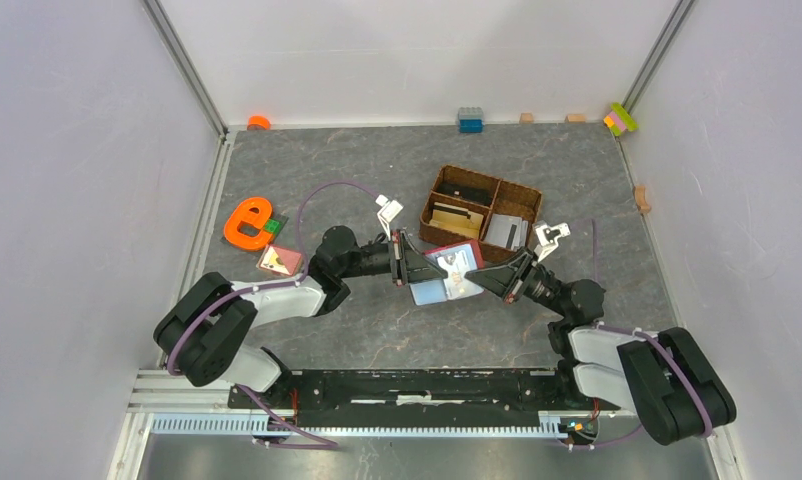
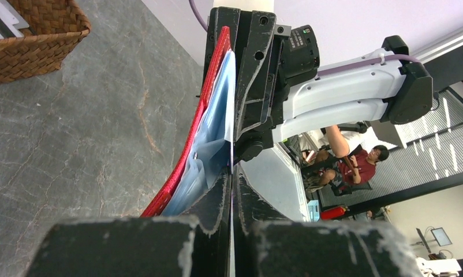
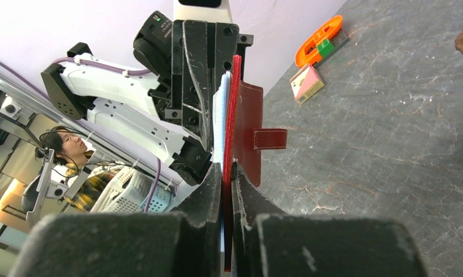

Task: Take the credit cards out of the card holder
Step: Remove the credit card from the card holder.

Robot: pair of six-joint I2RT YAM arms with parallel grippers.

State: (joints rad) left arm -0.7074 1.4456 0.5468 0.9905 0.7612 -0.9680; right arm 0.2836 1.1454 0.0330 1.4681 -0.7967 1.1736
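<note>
- Top external view: both arms reach inward over the grey marbled counter [image 1: 377, 170] and meet near its middle, just in front of a brown wicker basket [image 1: 489, 181].
- Between them, lifted off the counter, is the dark red card holder [image 1: 474, 258], folded open, with its light blue plastic sleeves and a whitish picture card showing inside.
- Left end effector [image 1: 409, 268]: fingers together at the holder's left side. In the left wrist view they pinch a thin edge that looks like one of the light blue sleeves, while the red cover runs past just to one side of the fingers.
- Right end effector [image 1: 492, 278]: clamped on the holder's right side. In the right wrist view the red edge sits squarely between its fingers.
- In the right wrist view the holder stands on edge, and its darker flap with a small strap tab hangs out toward the counter side.
- The two end effectors face each other closely, each visible in the other's wrist camera (nearly touching, though I cannot tell whether they actually do).
- I cannot tell how many cards are in the holder; a whitish one with a picture shows.
- The basket has several compartments holding flat dark and pale items.
- Well to the left lie an orange letter-shaped toy [image 1: 245, 222] and, nearer the left arm, a small pink and tan box [image 1: 280, 261].
</note>
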